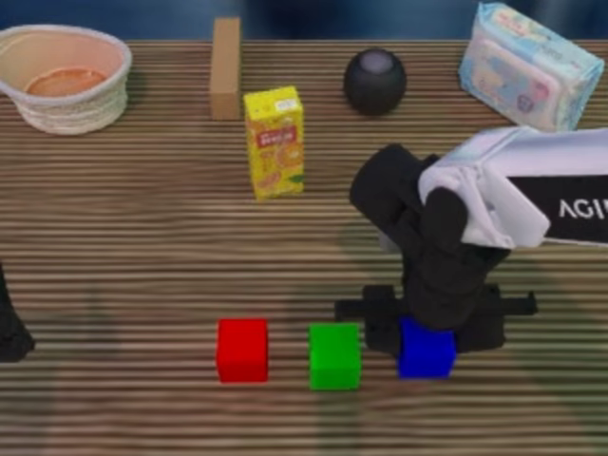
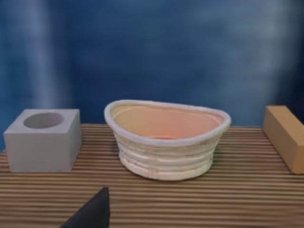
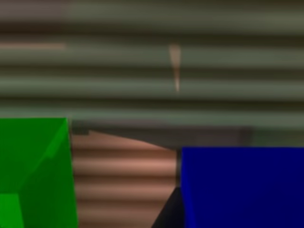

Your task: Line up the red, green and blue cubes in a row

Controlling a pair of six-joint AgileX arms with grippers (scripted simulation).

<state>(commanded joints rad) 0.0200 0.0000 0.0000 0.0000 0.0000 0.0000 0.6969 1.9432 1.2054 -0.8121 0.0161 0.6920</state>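
The red cube (image 1: 242, 350), the green cube (image 1: 334, 356) and the blue cube (image 1: 427, 356) stand in a row near the table's front edge, with small gaps between them. My right gripper (image 1: 427, 331) comes down from above and is shut on the blue cube. In the right wrist view one dark finger (image 3: 171, 211) presses against the side of the blue cube (image 3: 242, 190), and the green cube (image 3: 33, 171) sits a short gap away. My left gripper (image 1: 11, 332) is parked at the table's left edge, open and holding nothing.
At the back stand a woven basket (image 1: 65, 76), a tan wooden block (image 1: 225, 66), a black ball (image 1: 374, 81) and a pack of wipes (image 1: 529, 65). A yellow juice carton (image 1: 275, 142) lies nearer the middle. The left wrist view shows a grey block with a round hole (image 2: 42, 145).
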